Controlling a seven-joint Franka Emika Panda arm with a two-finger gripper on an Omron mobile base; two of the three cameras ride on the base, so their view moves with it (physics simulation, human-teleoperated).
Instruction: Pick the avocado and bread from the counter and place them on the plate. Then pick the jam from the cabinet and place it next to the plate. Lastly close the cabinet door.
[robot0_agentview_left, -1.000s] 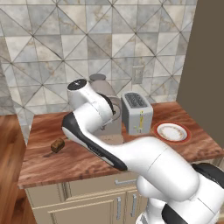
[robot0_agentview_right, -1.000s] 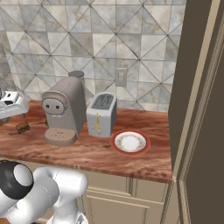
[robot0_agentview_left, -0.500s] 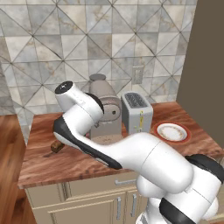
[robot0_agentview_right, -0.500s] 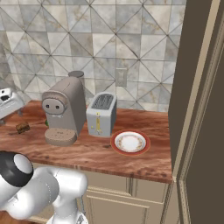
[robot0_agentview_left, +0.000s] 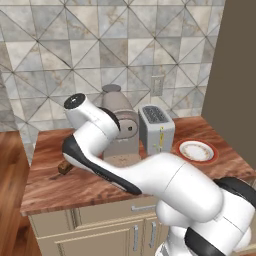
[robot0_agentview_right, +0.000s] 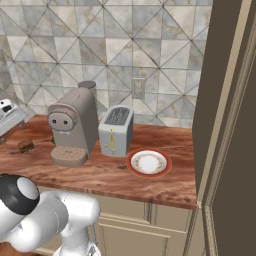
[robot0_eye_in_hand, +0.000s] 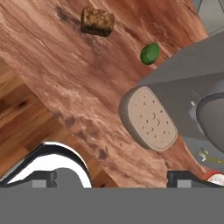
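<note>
The white arm is rising from the lower right of the left base view, bending at a dark-jointed elbow over the counter (robot0_agentview_left: 75, 182) and reaching up and to the left, its upper link crossing in front of the coffee machine (robot0_agentview_left: 120, 122). In the right base view the gripper (robot0_agentview_right: 9, 116) is sitting at the far left edge, hanging above the left end of the counter (robot0_agentview_right: 165, 187), up off the wood and touching nothing. The hand view is looking down on the reddish wood-grain top at a tilt, and the two dark fingertips (robot0_eye_in_hand: 43, 177) are standing far apart at the bottom, spread wide with nothing between them. The bread (robot0_eye_in_hand: 97, 20) is lying on the counter at the top of that view, and the avocado (robot0_eye_in_hand: 150, 53) is resting just beside the grey body of the coffee machine (robot0_eye_in_hand: 192, 87), near the machine's round drip base (robot0_eye_in_hand: 148, 118). In the left base view the bread (robot0_agentview_left: 65, 167) is showing as a small brown chunk on the counter just left of the arm's dark joint. The plate (robot0_agentview_right: 148, 162) is sitting bare on the counter right of the toaster (robot0_agentview_right: 116, 131), well apart from the bread (robot0_agentview_right: 26, 146), with the tall beige cabinet (robot0_agentview_right: 220, 100) standing at the right
</note>
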